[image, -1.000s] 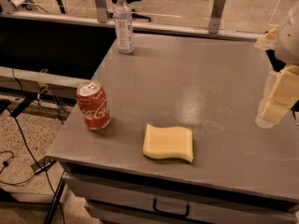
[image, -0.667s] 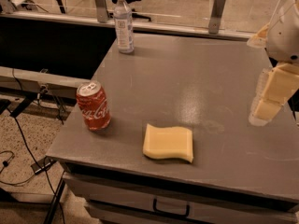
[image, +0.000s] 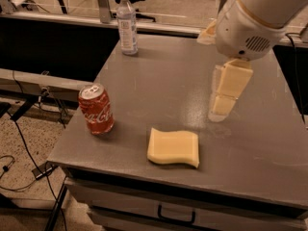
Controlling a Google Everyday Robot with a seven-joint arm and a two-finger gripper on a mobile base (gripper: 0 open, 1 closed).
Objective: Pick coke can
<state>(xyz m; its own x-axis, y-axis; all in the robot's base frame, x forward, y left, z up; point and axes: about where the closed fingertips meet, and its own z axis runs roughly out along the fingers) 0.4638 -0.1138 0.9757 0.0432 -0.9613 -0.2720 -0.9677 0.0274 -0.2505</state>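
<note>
Off the table at the far left: speckled floor (image: 29,177) with black cables (image: 19,143).

On the grey table (image: 159,81), at its near-left corner: the coke can (image: 96,109), upright, silver top up, white script facing the camera. Close to the left edge, touched by nothing, well apart from everything else on the top.

Farther back, at the far-left corner: a clear plastic bottle (image: 127,23) with a white cap, upright, not part of the job.

Toward the middle, near the front edge: a yellow sponge (image: 173,147), flat, to the right of the can with a clear gap between. Below the front edge, a drawer (image: 175,215) with a dark handle.

Right of centre, above the table: the gripper (image: 220,110), cream-coloured, hanging downward from a bulky white wrist (image: 248,30). Hovers over bare tabletop, beyond the sponge and well to the right of the can. Holds nothing. Spread wide.

Judged as the approach step: no grasp made, not yet lined up with the can.

Next move, by that judgement: calls for a long sweep to the left and toward the near edge, passing over or behind the sponge without brushing it. Then needs a drop to the can's mid-height, with the gripper wide enough to straddle the can's body and square to it. Demands care at the corner, since a sideways nudge there could tip the can or push it off the left edge. Only then a squeeze and a straight lift.
</note>
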